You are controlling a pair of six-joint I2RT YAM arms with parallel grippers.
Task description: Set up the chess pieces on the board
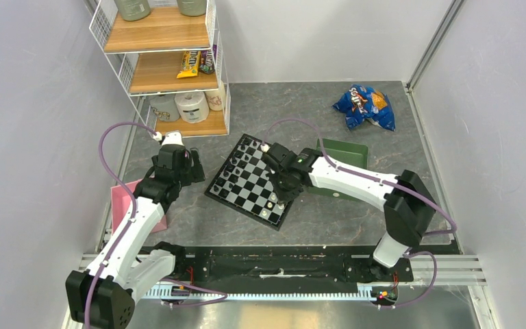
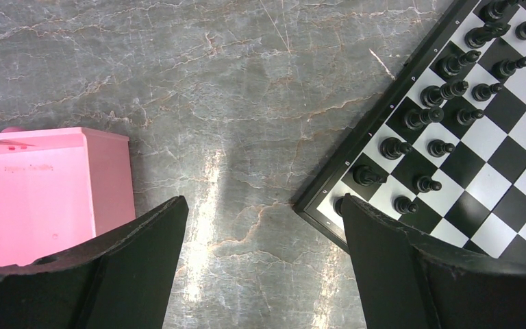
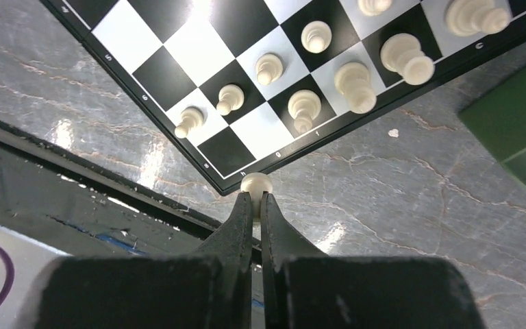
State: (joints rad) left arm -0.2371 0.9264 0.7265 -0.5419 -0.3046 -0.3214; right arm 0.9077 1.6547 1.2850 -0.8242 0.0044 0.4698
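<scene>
One cream-white piece (image 3: 255, 184) pinched in the right gripper (image 3: 255, 199), above the near corner of the board (image 3: 164, 79). Lower straight onto a bare back-row square, clear of the standing chess pieces (image 3: 355, 86). Over the table (image 2: 178, 82), left gripper (image 2: 261, 202) spread wide, idle.
</scene>
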